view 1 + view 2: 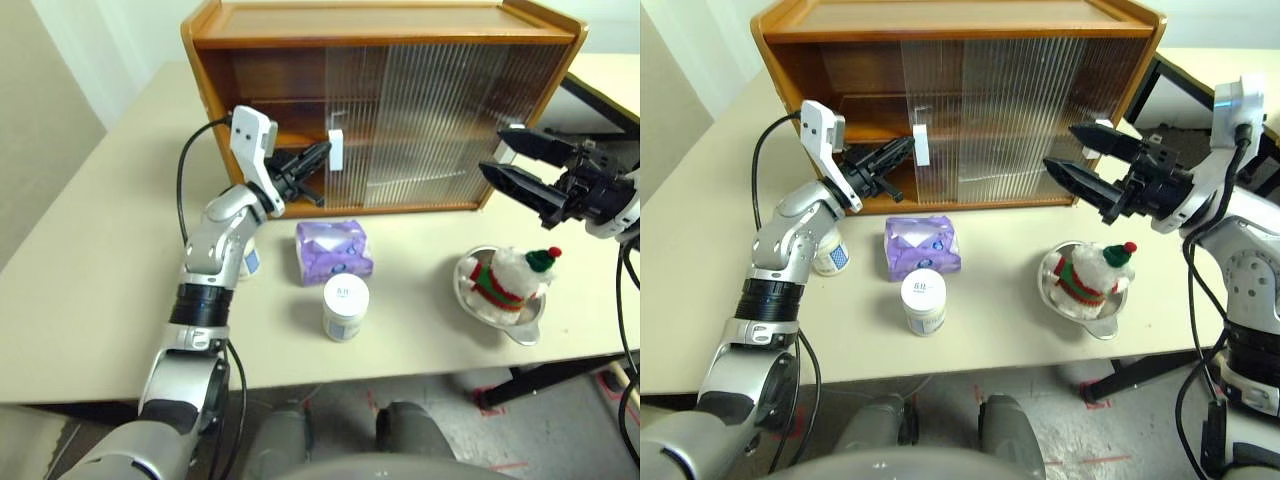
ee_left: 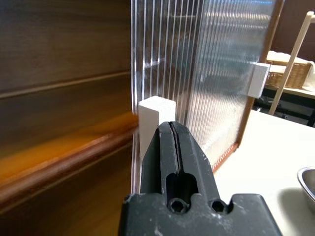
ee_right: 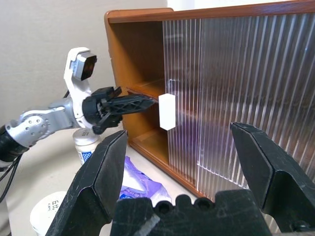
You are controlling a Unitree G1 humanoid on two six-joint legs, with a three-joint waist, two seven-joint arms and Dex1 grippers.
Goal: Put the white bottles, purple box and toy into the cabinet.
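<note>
**A:** What's the biggest thing in front of you?

**B:** The honey-brown wooden cabinet (image 1: 385, 105) at the back of your beige worktop (image 1: 90, 300). Its left bay stands open, showing the inner shelf (image 1: 290, 135); the two ribbed translucent sliding doors (image 1: 440, 125) cover the middle and right. You can see a white block handle (image 1: 336, 150) on the edge of the door nearest the opening.

**A:** And on the worktop?

**B:** In front of the cabinet, near the middle, lies the soft lavender-purple tissue box (image 1: 333, 251). To its right sits a round silver metal bowl (image 1: 520, 325), and the fluffy white plush toy with striped scarf and green hat (image 1: 508, 277) lies in it. One squat white bottle with a screw lid (image 1: 345, 306) stands just in front of the purple box. The second white bottle (image 1: 830, 254) is partly hidden behind your left forearm.

**A:** Your grippers?

**B:** Your left gripper (image 1: 318, 153) has its fingers closed on nothing, tips at the white handle. Your right gripper (image 1: 505, 160) hangs above the bowl, fingers spread wide and empty, pointing toward the doors.
</note>
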